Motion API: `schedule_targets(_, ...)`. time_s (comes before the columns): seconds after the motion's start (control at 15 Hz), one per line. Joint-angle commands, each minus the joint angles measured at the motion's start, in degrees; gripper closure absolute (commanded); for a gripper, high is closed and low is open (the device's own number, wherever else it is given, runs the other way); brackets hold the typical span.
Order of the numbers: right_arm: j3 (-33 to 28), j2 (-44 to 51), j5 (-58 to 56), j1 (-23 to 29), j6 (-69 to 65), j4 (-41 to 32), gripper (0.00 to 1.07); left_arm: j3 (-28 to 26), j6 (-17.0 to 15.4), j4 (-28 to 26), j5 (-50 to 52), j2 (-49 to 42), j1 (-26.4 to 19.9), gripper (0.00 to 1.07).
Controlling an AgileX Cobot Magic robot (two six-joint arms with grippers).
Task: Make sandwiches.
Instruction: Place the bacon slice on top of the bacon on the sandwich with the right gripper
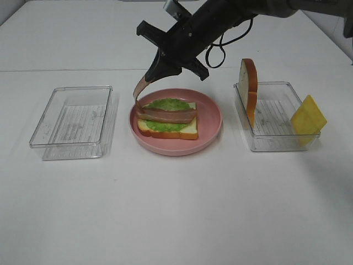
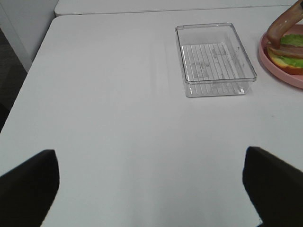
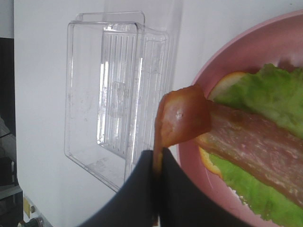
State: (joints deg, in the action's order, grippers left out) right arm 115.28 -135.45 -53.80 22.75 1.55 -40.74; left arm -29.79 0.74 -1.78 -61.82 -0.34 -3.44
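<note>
- Pinching one end of the bacon [image 1: 165, 115], the right claw [image 1: 157, 67] is clamped together on it, above the far left rim of the plate [image 1: 212, 135].
- In the right wrist view the two dark fingers [image 3: 137, 189] meet with only the thin strip between them.
- From the claw the bacon hangs down in a curve and bends at the sandwich's left end. The other part of it lies flat along the lettuce [image 1: 171, 104].
- The lettuce covers a bread slice [image 1: 185, 131] that lies flat in the middle of the plate. Green shows on both sides of the bacon.
- The right arm reaches in from the far right and crosses past the middle of the table [image 1: 176, 210].
- A second slice [image 1: 249, 83] stands on edge in the right tray [image 1: 276, 144], against its left end wall, with its top well above the rim.
- The cheese [image 1: 308, 117] leans at the same tray's right end, one corner poking over the rim.
- The right tray sits just right of the plate and does not touch it.
- The left tray [image 1: 71, 122] sits left of the plate, a little apart.
- The left claw [image 2: 151, 189] stands wide apart, gripping nothing, high over the table and short of the left tray.
</note>
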Motion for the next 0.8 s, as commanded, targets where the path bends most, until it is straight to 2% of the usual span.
schedule_targets(0.07, 0.17, -0.57, 0.4, -0.23, 1.03, 1.89, 1.07, 0.17, 0.06, -0.06, 0.23, -0.8, -0.23, 0.09)
schedule_targets(0.27, 0.17, -0.57, -1.32, -0.23, -0.52, 9.91, 1.07, 0.17, 0.06, -0.06, 0.23, -0.8, -0.23, 0.09)
schedule_targets(0.47, 0.17, -0.57, -4.3, -0.17, -5.9, 21.03, 1.07, 0.17, 0.06, -0.06, 0.23, -0.8, -0.23, 0.09)
schedule_targets(0.8, 0.17, -0.57, -4.41, -0.17, -6.42, 21.31, 1.05, 0.17, 0.06, -0.06, 0.23, -0.8, -0.23, 0.09)
